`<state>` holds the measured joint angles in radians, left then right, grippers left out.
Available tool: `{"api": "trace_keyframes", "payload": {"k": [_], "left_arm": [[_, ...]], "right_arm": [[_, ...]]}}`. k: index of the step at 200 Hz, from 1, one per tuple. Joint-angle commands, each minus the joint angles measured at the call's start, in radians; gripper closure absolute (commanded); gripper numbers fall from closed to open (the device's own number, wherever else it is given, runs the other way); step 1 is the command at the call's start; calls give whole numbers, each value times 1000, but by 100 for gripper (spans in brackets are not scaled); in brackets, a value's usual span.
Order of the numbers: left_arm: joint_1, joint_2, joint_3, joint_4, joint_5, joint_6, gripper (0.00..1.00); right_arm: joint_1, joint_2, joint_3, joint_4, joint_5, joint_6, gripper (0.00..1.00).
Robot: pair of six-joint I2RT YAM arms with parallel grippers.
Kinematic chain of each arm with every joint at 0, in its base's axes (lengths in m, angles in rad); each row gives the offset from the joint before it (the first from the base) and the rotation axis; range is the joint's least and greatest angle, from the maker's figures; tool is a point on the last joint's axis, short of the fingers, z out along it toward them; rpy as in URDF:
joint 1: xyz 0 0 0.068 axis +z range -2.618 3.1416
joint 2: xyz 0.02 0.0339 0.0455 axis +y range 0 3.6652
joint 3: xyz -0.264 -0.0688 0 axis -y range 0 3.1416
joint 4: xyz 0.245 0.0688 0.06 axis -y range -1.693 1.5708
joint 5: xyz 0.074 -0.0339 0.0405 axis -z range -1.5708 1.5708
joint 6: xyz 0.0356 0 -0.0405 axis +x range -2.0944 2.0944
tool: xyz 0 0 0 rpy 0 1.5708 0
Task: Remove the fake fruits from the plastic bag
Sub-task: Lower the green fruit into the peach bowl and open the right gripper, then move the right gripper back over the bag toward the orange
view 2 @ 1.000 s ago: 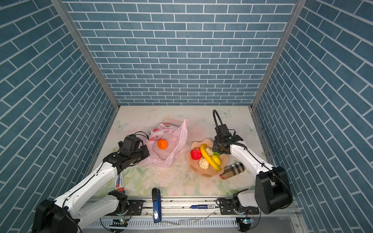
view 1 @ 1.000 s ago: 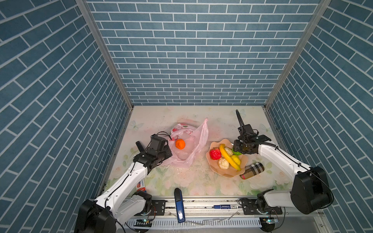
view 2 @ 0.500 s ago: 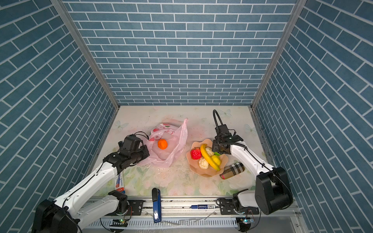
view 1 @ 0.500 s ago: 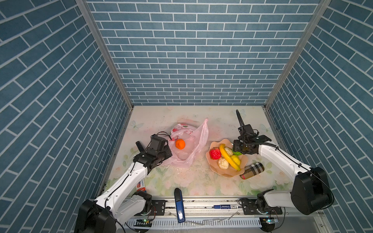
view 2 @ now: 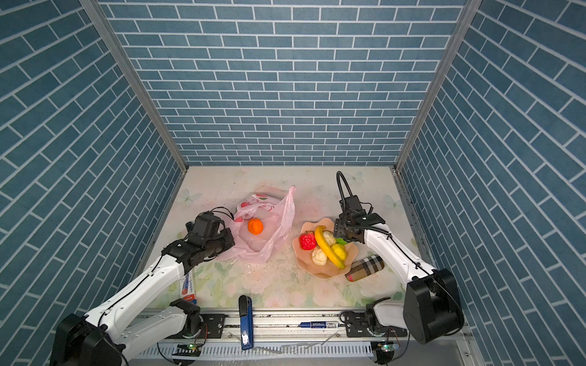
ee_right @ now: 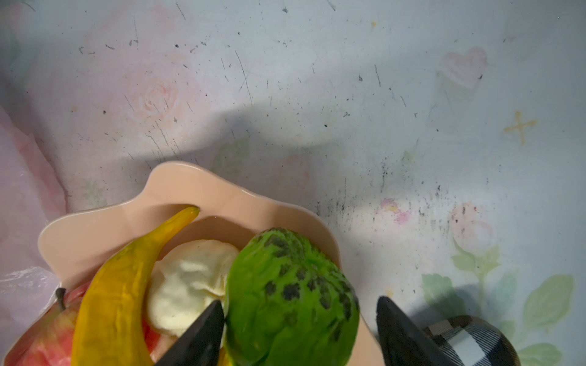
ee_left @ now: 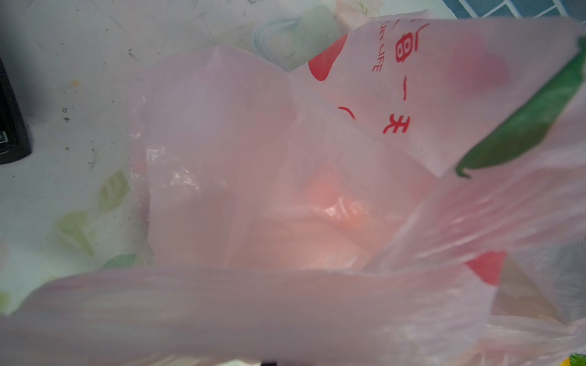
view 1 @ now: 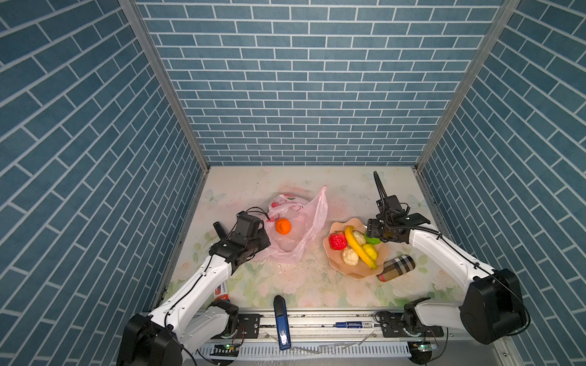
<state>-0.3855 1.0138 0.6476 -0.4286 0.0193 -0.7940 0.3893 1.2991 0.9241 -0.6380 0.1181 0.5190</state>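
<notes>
Setting the green fruit at the plate's two-o'clock rim looked like the step in hand. The right fingers stood released either side of it, one tip touching, the other apart. The left fingers were clenched, seemingly pinching the eight-o'clock edge of the bag. An orange fruit lay inside the bag, at the plate's nine o'clock. Next, the right arm would need to lift clear, cross to the bag mouth and take it without snagging film.

White arm links, black joints (looped black cables).
</notes>
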Motion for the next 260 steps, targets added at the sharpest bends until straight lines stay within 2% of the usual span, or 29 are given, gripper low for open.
{"api": "trace_keyframes", "payload": {"k": [1, 65, 103, 174, 206, 260], "left_arm": [[5, -12, -12, -9, -11, 10, 100], [6, -13, -6, -10, -4, 18, 100], [5, -18, -7, -13, -2, 19, 100], [5, -19, -6, -18, 2, 19, 100], [6, -31, -6, -22, 8, 14, 100], [5, -51, -5, -45, 10, 16, 100]], "right_arm": [[-6, -39, 10, -44, 29, 19, 24], [2, -102, 44, -54, -19, 4, 33], [61, -88, 122, -86, -28, -10, 35], [325, 16, 374, -104, 69, -63, 35], [425, 54, 452, -65, 72, -82, 36], [607, 207, 652, -28, 112, -167, 40]]}}
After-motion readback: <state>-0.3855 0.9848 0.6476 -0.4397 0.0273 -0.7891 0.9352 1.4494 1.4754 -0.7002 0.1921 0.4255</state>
